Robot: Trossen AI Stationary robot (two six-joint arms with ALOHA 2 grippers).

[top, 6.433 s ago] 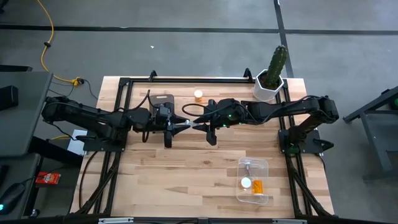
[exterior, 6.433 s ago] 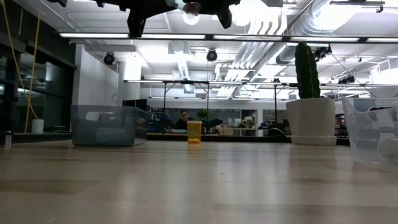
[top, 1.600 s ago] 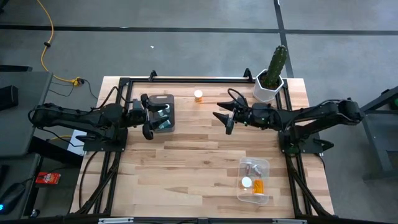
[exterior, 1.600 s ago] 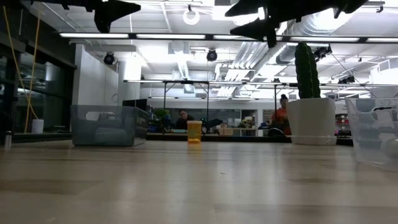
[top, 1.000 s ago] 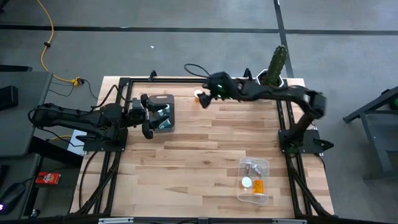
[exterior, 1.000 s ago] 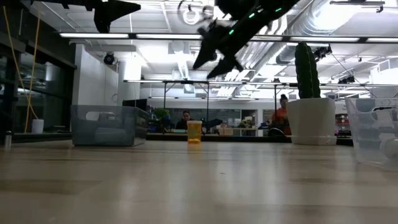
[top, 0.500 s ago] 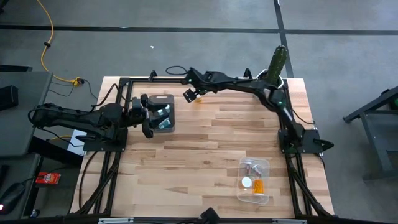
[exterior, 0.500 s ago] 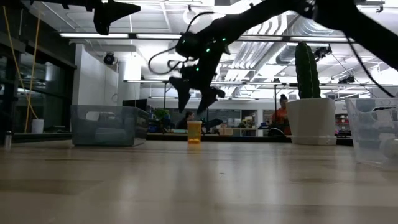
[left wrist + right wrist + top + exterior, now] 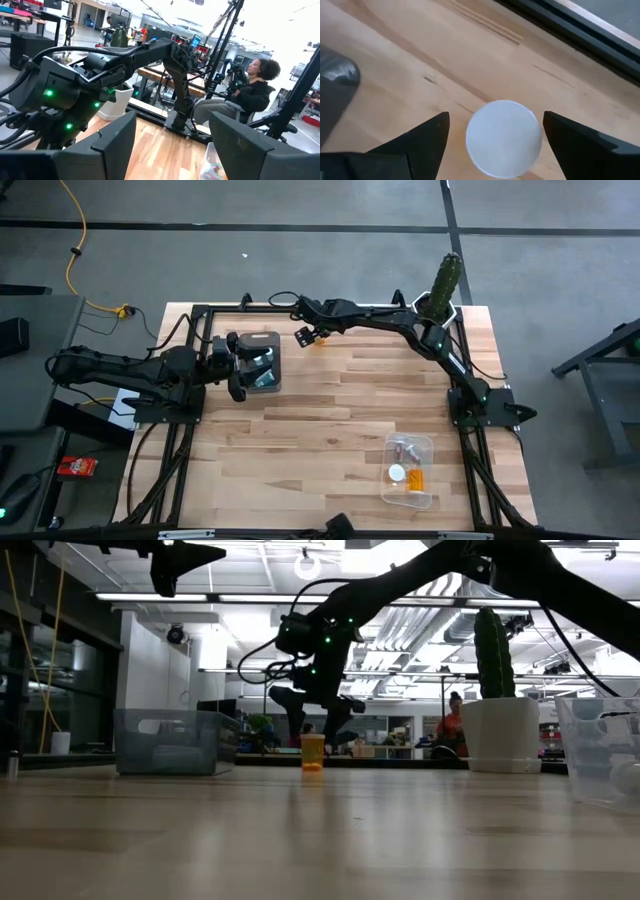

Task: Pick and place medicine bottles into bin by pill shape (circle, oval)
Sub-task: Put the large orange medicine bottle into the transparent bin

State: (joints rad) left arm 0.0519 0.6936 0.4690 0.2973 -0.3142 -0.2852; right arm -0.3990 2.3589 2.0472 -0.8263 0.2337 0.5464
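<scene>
Wood table (image 9: 330,410): right wrist view alone shows spread, empty fingers (image 9: 420,142) flanking bottle's white cap (image 9: 503,138).

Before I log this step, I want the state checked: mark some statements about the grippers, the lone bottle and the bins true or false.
1. The right gripper is open above the orange bottle. True.
2. That bottle lies on its side. False: it stands upright, white cap up.
3. The left gripper holds a bottle. False: it is open and empty, beside the grey bin.
4. The clear bin holds bottles. True.
</scene>
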